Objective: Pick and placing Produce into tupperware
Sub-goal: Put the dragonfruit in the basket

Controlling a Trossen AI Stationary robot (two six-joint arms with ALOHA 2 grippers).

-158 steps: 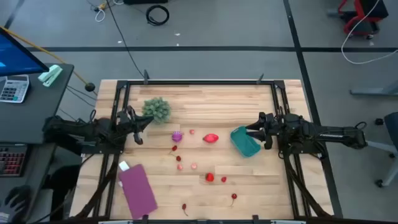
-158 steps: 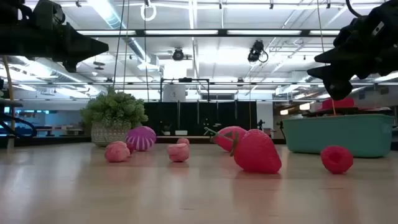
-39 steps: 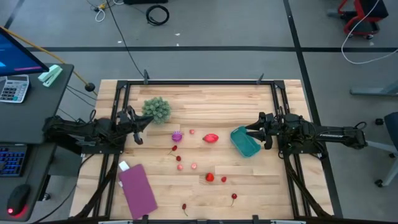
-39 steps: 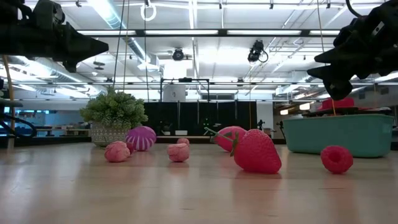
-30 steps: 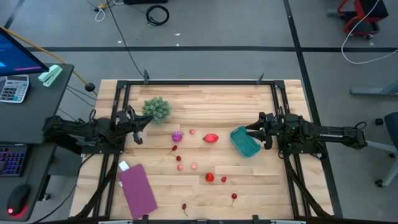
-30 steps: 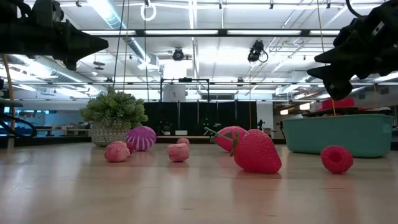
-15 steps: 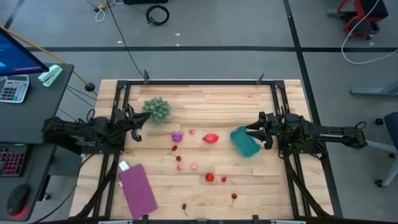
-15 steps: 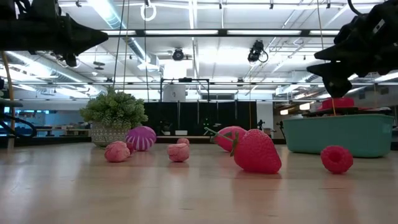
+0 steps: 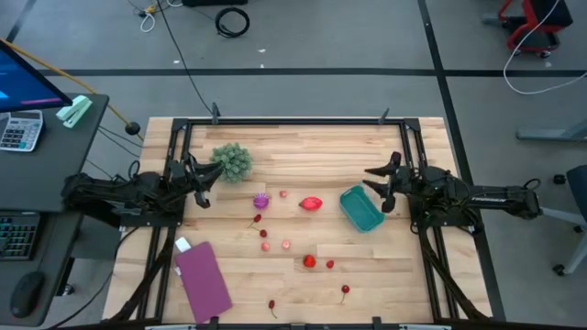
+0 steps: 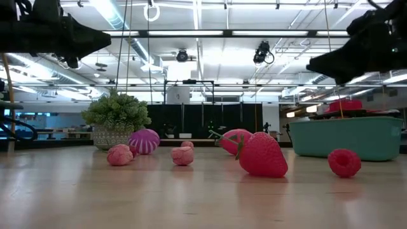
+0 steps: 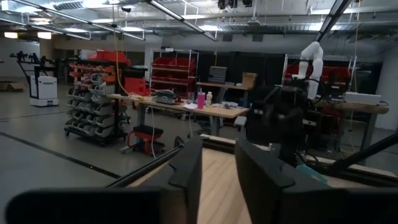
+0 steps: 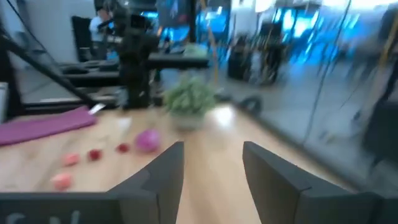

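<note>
The produce lies loose on the wooden table: a purple ball (image 9: 261, 200), a red pepper (image 9: 312, 203), a strawberry (image 9: 309, 261) (image 10: 262, 154) and several small red and pink pieces with thin stems (image 9: 265, 240). The teal tupperware (image 9: 361, 208) (image 10: 346, 136) stands on its base at the table's right. My left gripper (image 9: 198, 184) (image 11: 217, 168) hovers open at the left side, near the green clump. My right gripper (image 9: 377, 184) (image 12: 211, 168) hovers open above the tub's far right corner.
A bushy green clump (image 9: 231, 160) sits at the far left, and a flat purple rectangle (image 9: 203, 278) lies at the near left with a small white piece (image 9: 182, 245) beside it. Dark frame rails (image 9: 293, 121) run along the table's far and side edges.
My right gripper has risen and swung toward the table's far edge, off the tub's right rim, tipping its fingers more level. My left gripper has lifted slightly and opened a little. The produce and the tub have stayed where they were.
</note>
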